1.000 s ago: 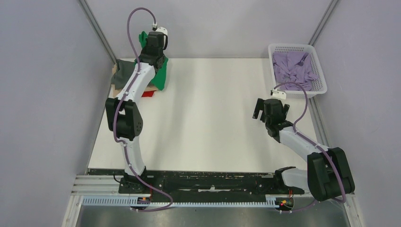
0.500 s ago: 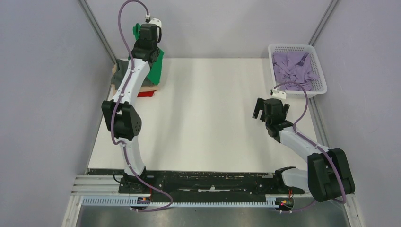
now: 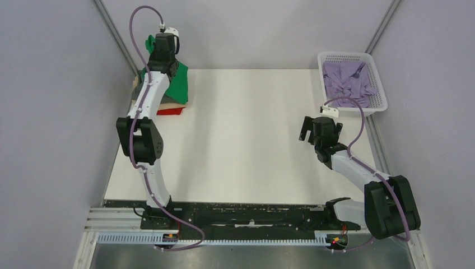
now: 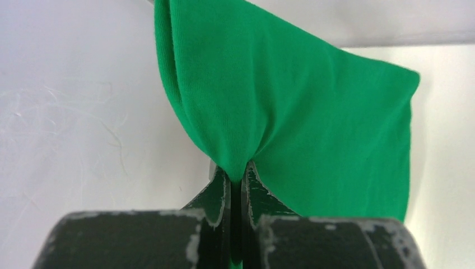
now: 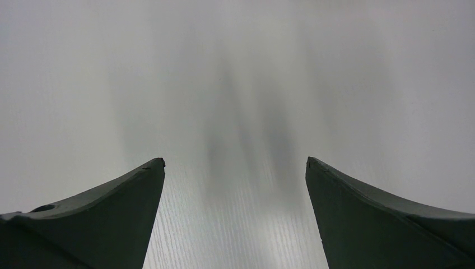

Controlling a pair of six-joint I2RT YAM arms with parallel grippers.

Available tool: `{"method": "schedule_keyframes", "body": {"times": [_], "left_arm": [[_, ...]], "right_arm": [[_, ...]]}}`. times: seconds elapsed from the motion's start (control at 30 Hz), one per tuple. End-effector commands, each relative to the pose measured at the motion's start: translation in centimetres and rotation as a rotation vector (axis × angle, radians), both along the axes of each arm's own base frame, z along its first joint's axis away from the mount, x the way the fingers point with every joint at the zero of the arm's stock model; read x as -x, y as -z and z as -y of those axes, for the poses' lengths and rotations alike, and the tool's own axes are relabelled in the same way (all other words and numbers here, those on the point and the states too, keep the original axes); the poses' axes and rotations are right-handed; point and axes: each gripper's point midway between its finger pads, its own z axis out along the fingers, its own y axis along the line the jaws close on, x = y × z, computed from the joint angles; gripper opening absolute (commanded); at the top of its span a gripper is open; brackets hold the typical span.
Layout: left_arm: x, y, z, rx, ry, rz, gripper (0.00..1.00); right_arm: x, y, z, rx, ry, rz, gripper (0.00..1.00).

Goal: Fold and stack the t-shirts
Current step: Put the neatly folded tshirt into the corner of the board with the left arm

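Cloth of the green t-shirt (image 4: 302,112), fine knit, is pinched in my left claw (image 4: 236,178). My right claw (image 5: 235,160) gapes wide over the white tabletop (image 5: 235,67).

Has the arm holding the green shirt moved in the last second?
Yes. The left gripper, shut on the green t-shirt, has shifted left, closer to the metal corner post.

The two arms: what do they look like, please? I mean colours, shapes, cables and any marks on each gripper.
Both the left arm and the right arm have white links between black joint housings. A purple cable runs along each, looping near the wrist. The left gripper and right gripper are dark, with fingers tapering to points; the left one's paint looks chipped at the edges.
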Motion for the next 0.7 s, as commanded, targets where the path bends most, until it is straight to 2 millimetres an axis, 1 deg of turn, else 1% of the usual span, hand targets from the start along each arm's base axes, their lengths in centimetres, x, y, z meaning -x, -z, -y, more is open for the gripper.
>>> {"method": "schedule_keyframes", "body": {"times": [0.0,0.13,0.23,0.3,0.33,0.5,0.53,0.57,0.6,0.63,0.67], "left_arm": [[-1.1,0.7,-1.8,-0.016,-0.021,0.056,0.02],[-2.0,2.6,-3.8,-0.024,-0.07,0.052,0.02],[-2.5,4.0,-5.6,-0.024,-0.11,0.047,0.02],[-2.8,4.6,-5.9,-0.028,-0.117,0.049,0.02],[-2.6,5.0,-7.9,-0.031,-0.155,0.047,0.02],[-3.0,6.9,-10.2,-0.042,-0.212,0.039,0.02],[-3.0,7.2,-10.6,-0.042,-0.222,0.035,0.04],[-3.1,7.6,-10.8,-0.042,-0.23,0.032,0.1],[-3.1,7.9,-11.1,-0.042,-0.24,0.028,0.24],[-3.1,8.0,-11.3,-0.041,-0.25,0.03,0.49],[-3.1,8.1,-11.4,-0.037,-0.256,0.033,0.67]], "right_arm": [[-1.3,-2.0,0.1,0.0,0.007,0.07,0.98],[-1.2,-2.0,0.4,0.015,0.017,0.066,0.98],[-1.1,-2.0,0.6,0.022,0.027,0.062,0.98],[-1.1,-2.1,0.7,0.026,0.033,0.065,0.98],[-1.0,-2.1,0.9,0.031,0.039,0.064,0.98],[-0.8,-2.1,1.5,0.062,0.056,0.055,0.98],[-0.6,-2.1,1.7,0.073,0.065,0.05,0.98],[-0.5,-2.1,2.0,0.083,0.074,0.045,0.98],[-0.5,-2.2,2.1,0.09,0.077,0.043,0.98],[-0.5,-2.2,2.1,0.093,0.076,0.04,0.98],[-0.4,-2.1,2.1,0.094,0.076,0.038,0.98]]}}
